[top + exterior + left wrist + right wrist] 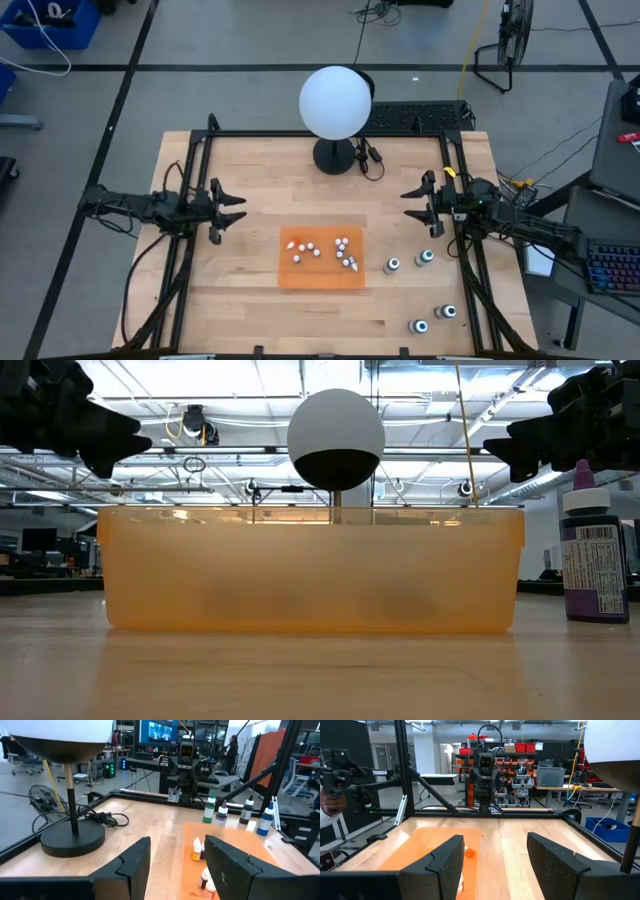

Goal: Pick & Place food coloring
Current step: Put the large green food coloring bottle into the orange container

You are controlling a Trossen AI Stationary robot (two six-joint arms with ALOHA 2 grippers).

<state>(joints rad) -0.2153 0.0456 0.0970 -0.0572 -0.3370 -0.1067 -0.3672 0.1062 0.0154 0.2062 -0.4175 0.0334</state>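
The food coloring is in two groups. Several tiny whitish bottles [320, 250] lie on the orange tray [300, 275] at the table's middle; at least four of them [198, 848] stand upright in the left wrist view. Several bigger dark bottles with white-ringed tops [425, 257] stand on the wood right of the tray; one [594, 555] has a purple body. My left gripper [240, 208] hovers open left of the tray, pointing level toward the right. My right gripper [408, 204] hovers open beyond the dark bottles, pointing left. Nothing is between either pair of fingers [134, 865] [446, 862].
A white globe lamp [335, 100] stands on a black round base [334, 156] at the far middle, its cord [370, 160] beside it. Black frame rails [195, 170] run along both sides of the table. A person's hand [329, 800] shows beyond the table.
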